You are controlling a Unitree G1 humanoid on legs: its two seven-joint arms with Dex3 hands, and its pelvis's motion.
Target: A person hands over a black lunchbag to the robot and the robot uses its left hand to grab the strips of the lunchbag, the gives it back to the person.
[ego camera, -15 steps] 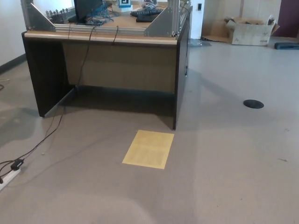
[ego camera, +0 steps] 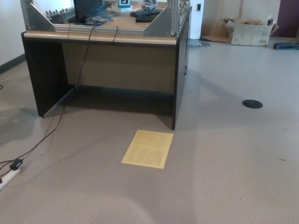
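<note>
No black lunchbag shows in the head view, and no person is in sight. Neither of my hands nor any part of my arms appears in the picture. The view looks down over a grey floor towards a dark desk (ego camera: 105, 70).
A yellow sheet (ego camera: 147, 149) lies flat on the floor in front of the desk. Black cables (ego camera: 51, 133) trail from the desk to a power strip (ego camera: 8, 177) at the lower left. A round black floor plate (ego camera: 252, 103) sits at right. A cardboard box (ego camera: 250, 31) stands far back right.
The whole picture has shifted very slightly, so the camera has moved a little. Nothing in the scene itself has changed.
</note>
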